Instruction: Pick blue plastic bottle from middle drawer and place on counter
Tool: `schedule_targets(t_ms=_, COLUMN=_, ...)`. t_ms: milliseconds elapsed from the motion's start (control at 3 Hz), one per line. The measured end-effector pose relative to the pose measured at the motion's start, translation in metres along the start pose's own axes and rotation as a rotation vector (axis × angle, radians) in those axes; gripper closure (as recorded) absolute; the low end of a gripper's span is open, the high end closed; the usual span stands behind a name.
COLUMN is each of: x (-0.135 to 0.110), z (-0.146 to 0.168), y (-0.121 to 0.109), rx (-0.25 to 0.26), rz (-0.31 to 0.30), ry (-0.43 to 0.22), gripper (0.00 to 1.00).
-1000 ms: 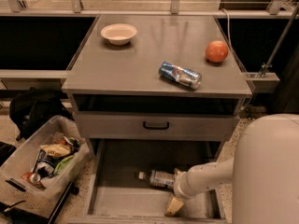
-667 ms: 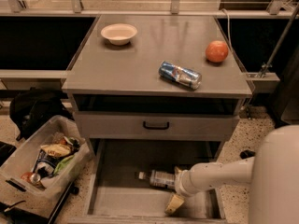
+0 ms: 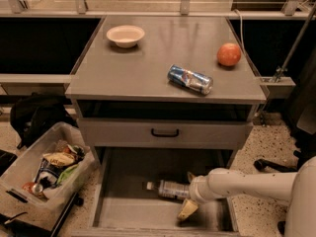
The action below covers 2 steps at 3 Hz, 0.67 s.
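Low centre of frame: my pincer (image 3: 186, 195) spread astride the blue plastic bottle (image 3: 170, 188).
Bottle's place: lying on the middle drawer (image 3: 127, 207) floor.
Left, I judge: pinching, lifting, setting on table (image 3: 148, 65).

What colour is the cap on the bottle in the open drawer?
White cap, camera view; gripper at the other end of the bottle.

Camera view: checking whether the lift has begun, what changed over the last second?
The robot's white body has drawn back toward the right edge, baring more forearm. The gripper stays at the blue plastic bottle lying in the middle drawer; the bottle has not moved or lifted. The can, bowl and round fruit on the counter are unchanged.
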State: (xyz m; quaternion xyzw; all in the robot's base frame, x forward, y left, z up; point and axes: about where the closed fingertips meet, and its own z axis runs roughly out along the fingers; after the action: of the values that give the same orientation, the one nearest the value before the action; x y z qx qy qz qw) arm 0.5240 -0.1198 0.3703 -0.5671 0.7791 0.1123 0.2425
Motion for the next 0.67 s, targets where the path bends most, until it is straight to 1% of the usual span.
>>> schedule_targets(t_ms=333, x=0.0, z=0.0, y=0.0, rx=0.0, rz=0.0, ry=0.0, gripper=0.19)
schedule_targets(t_ms=667, x=0.0, z=0.0, y=0.0, rx=0.0, rz=0.0, ry=0.0, gripper=0.42)
